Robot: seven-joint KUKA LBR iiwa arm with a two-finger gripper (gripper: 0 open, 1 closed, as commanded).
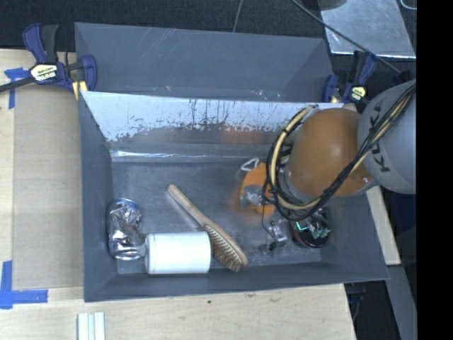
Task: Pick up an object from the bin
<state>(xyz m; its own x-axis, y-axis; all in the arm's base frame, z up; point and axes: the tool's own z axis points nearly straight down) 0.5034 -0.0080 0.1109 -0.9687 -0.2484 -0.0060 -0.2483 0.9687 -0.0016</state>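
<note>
My gripper (274, 238) reaches down into the right part of the bin, below the arm's orange cover, near the front wall. Just left of it lies a wooden hairbrush (212, 232), set diagonally with its bristle head toward the gripper and its handle pointing up-left. An orange thing with a white part (249, 188) sits right behind the gripper, partly hidden by the arm. A dark round thing with a green spot (313, 234) lies close on the gripper's right, half under the arm.
A white cylinder (178, 253) lies on its side along the front wall, touching the brush head. A crumpled silver foil thing (124, 227) sits in the front left corner. Bare floor lies in the middle and back of the bin.
</note>
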